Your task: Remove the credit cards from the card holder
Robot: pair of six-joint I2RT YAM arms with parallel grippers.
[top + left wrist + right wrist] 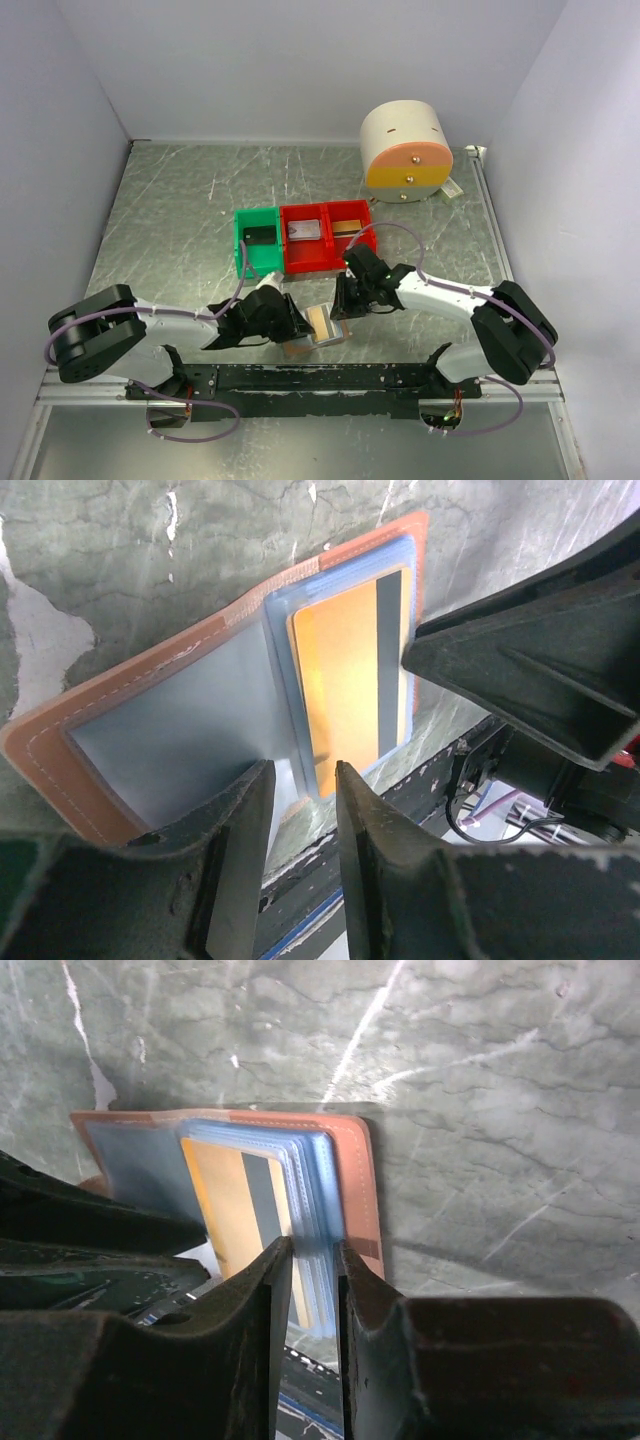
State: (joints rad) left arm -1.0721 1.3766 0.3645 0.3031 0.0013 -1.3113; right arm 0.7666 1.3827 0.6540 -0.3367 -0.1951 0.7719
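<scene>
card holder [318, 325] is laid open on the table [480, 1110], near its front edge | gold credit card [345, 680] is seen inside a clear sleeve [283, 680] | left gripper [305, 810]: jaws are parted slightly at the lining edge | right gripper [315, 1280] is clamped on the sleeve edges of the card holder

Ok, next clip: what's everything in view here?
table: 1, grey marbled, under everything
cylinder: 1, cream with orange band, far right
green bin: 1, green, left of red bins
red bins: 2, red, mid-table
dark card: 1, dark, in green bin
silver card: 1, silver-grey, left red bin
brown card: 1, gold-brown, right red bin
holder: 1, tan, blue-grey lining, open, near edge
gold card: 1, gold, grey stripe, in holder's sleeve
left gripper: 1, black, jaws apart at holder
right gripper: 1, black, shut on holder's sleeves
</scene>
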